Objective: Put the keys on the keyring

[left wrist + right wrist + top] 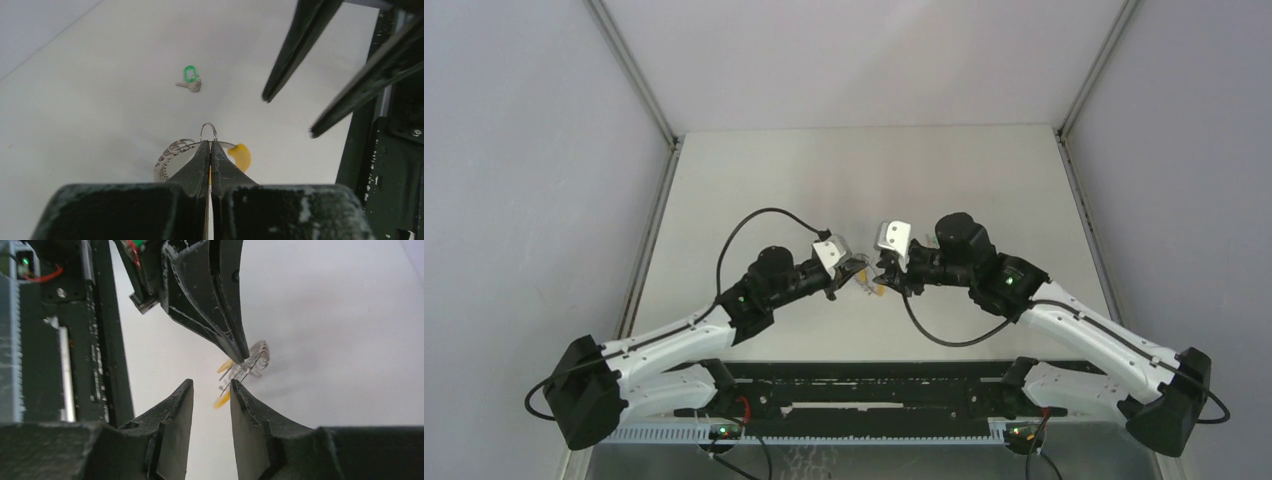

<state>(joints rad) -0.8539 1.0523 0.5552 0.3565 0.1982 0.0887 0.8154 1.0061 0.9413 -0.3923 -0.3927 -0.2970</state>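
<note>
Grey metal keyring is pinched in the closed left gripper. At its two o'clock the right gripper stands with jaws apart, holding nothing. The green-headed key lies on the table at eleven o'clock.

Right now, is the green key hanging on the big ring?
No, the green key lies alone on the table, well apart from the keyring pinched in the left gripper.

On one table: two grippers, the left gripper and the right gripper; one green key; one keyring; two small rings; two orange pieces, key or rim unclear.
</note>
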